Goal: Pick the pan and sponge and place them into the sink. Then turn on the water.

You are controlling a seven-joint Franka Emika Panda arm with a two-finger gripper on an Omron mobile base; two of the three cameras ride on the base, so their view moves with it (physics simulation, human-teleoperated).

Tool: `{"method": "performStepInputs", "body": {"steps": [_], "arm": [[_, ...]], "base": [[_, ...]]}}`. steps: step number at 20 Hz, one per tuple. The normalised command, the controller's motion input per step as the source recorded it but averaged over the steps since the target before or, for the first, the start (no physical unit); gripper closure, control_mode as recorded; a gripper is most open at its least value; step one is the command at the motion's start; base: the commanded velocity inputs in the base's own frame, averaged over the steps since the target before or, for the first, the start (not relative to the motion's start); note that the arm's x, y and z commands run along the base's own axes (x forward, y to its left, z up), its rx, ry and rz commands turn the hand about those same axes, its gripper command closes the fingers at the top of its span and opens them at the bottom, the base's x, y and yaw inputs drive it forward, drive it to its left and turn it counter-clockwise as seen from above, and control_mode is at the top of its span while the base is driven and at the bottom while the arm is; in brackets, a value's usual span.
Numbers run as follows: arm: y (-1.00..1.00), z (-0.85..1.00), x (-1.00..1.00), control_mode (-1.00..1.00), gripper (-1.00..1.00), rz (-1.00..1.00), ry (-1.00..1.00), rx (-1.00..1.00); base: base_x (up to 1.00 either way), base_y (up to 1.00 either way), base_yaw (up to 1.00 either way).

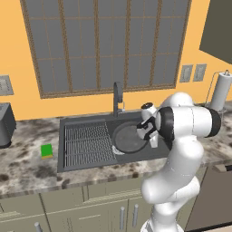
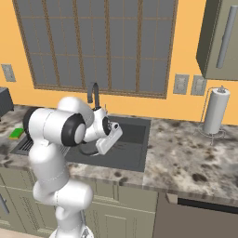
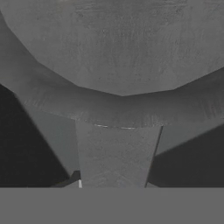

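- Left base view: the pan (image 1: 129,137) lies in the right half of the sink (image 1: 68,123), beside the rack (image 1: 87,144) on the left half. Its right edge is hidden behind the arm (image 1: 181,136).
- The gripper (image 1: 146,131) sits low at the pan's right rim; its fingertips are too small and dark against the basin to make out, so the grip itself is unclear here.
- The sponge (image 1: 46,150) rests on the counter (image 1: 27,167) left of the sink, well apart from the pan.
- The faucet (image 1: 117,99) stands behind the basin; a towel roll (image 1: 221,90) stands far right.
- Right base view: the arm (image 2: 56,130) covers most of the sink (image 2: 135,153). Just a dark sliver of the pan (image 2: 87,149) shows under the hand, and the fingers are hidden.
- The sponge (image 2: 17,133) peeks out at the far left, partly behind the arm; the faucet (image 2: 93,95) rises above the arm's shoulder.
- Hand view: the pan (image 3: 118,48) fills the top, its rim curving across the middle, with the handle running down to the bottom edge.
- The fingertips are cut off at the bottom; the gripper is pressed together on the pan handle.
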Motion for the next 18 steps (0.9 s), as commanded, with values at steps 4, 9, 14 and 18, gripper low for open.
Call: {"method": "performStepInputs", "body": {"steps": [4,9,14,18], "arm": [[0.06,-0.18,0.24,-1.00,1.00,0.00,0.13,-0.01],[0.00,-0.13,0.15,-1.00,1.00,0.00,0.09,-0.01],[0.00,-0.14,0.13,-1.00,1.00,0.00,0.04,-0.01],[0.01,-0.23,0.04,-1.00,1.00,0.00,0.04,0.00]], "base": [[0.00,0.00,0.00],[0.00,0.00,0.00],[0.00,0.00,0.00],[0.00,0.00,0.00]]}}
